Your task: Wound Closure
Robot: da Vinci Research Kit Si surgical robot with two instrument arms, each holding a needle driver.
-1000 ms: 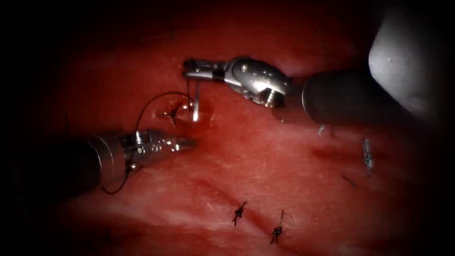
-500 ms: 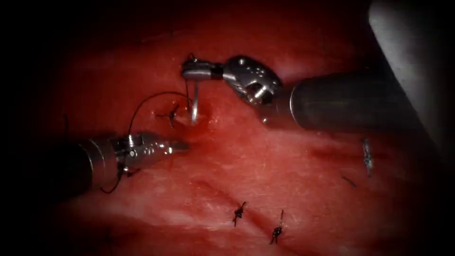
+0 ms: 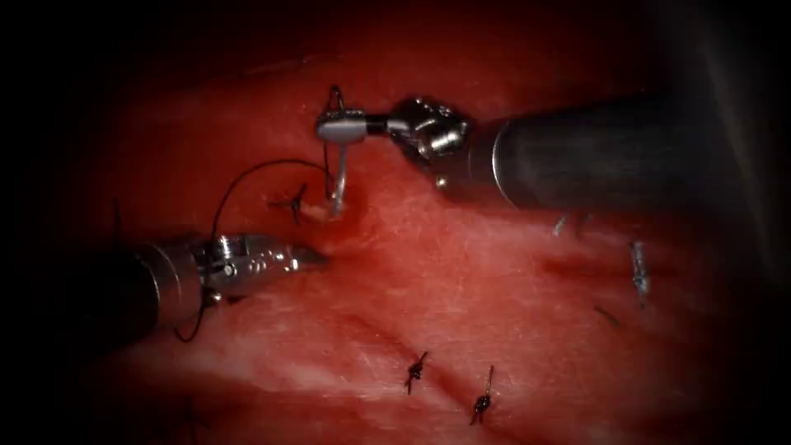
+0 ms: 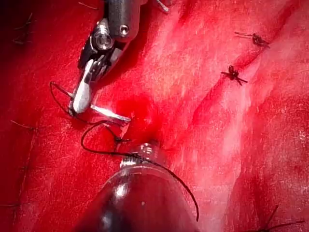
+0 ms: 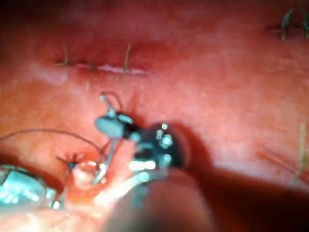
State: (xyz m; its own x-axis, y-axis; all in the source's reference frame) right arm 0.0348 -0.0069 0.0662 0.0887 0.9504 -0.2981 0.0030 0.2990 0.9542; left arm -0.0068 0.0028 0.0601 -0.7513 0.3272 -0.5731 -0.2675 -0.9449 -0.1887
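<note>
Tissue [image 3: 461, 272] | right end effector [image 3: 339, 130] grips needle [image 3: 339, 185], tip buried

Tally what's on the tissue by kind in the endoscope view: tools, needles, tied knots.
Tools: 2, the left tool and the right tool, which holds the needle
Needles: 1, needle
Tied knots: 3
Total: 6

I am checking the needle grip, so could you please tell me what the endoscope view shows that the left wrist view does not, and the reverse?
Endoscope view adds: the left tool's tip, holding nothing, and a pale thread scrap far right. Left wrist view adds: the needle's curve seen side-on. Both: the right tool gripping the needle near its thread end, its other end in the tissue, the thread, and two tied stitches.
</note>
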